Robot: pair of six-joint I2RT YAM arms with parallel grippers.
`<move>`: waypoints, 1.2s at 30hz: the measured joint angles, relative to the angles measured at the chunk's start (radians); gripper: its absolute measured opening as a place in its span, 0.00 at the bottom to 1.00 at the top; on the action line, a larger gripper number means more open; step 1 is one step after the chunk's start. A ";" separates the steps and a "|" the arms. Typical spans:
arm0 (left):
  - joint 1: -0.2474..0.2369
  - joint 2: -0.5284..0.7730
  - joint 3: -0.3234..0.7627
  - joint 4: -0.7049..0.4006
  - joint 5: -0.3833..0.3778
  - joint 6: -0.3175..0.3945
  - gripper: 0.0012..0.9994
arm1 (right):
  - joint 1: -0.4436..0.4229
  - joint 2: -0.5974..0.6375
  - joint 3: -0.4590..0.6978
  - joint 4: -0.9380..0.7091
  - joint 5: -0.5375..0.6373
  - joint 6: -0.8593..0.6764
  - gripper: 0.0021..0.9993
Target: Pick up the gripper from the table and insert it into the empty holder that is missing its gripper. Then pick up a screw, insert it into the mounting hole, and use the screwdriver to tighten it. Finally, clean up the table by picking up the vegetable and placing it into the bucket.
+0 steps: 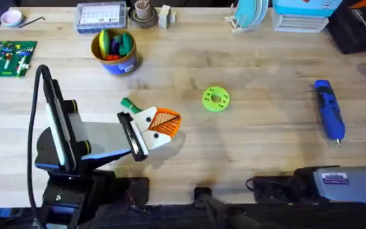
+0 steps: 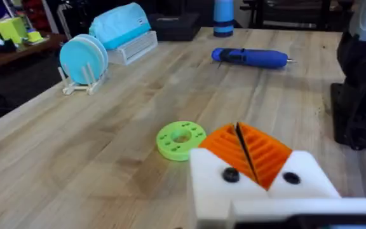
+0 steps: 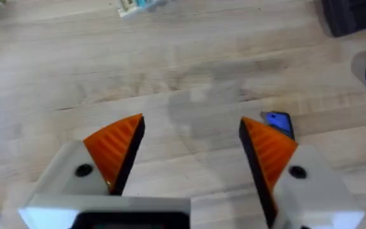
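Note:
My left gripper (image 1: 170, 122) rests low over the table (image 1: 253, 137) near the middle, its orange ribbed fingers (image 2: 259, 151) shut with nothing between them. The dark green vegetable (image 1: 128, 104) lies just behind that gripper, on its far side. Far back on the left, the yellow-rimmed bucket (image 1: 114, 52) holds several toy pieces. The blue screwdriver (image 1: 329, 109) lies at the right, tip toward me, and also shows across the table as the screwdriver (image 2: 250, 57). My right gripper (image 3: 192, 124) is open over bare wood, the screwdriver's end (image 3: 278, 121) past its right finger. The loose gripper, holder and screws are out of view.
A lime green disc with holes (image 1: 216, 99) lies just right of the left gripper. The back edge holds a plate rack (image 1: 250, 16), a brown cup (image 1: 143, 13), a box (image 1: 100, 16) and a green brick board (image 1: 8, 57). The right arm (image 1: 335, 181) lies along the front edge.

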 joint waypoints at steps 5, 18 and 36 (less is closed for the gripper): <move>0.000 0.000 0.000 0.000 0.000 0.007 0.00 | -0.064 -0.008 -0.149 0.016 -0.020 0.019 0.99; 0.000 0.000 0.000 0.000 0.000 -0.071 0.00 | -0.147 -0.099 -0.464 0.127 -0.031 0.025 0.99; 0.000 0.000 0.000 0.000 0.000 -0.144 0.00 | -0.584 -0.128 -0.589 0.240 -0.206 -0.325 1.00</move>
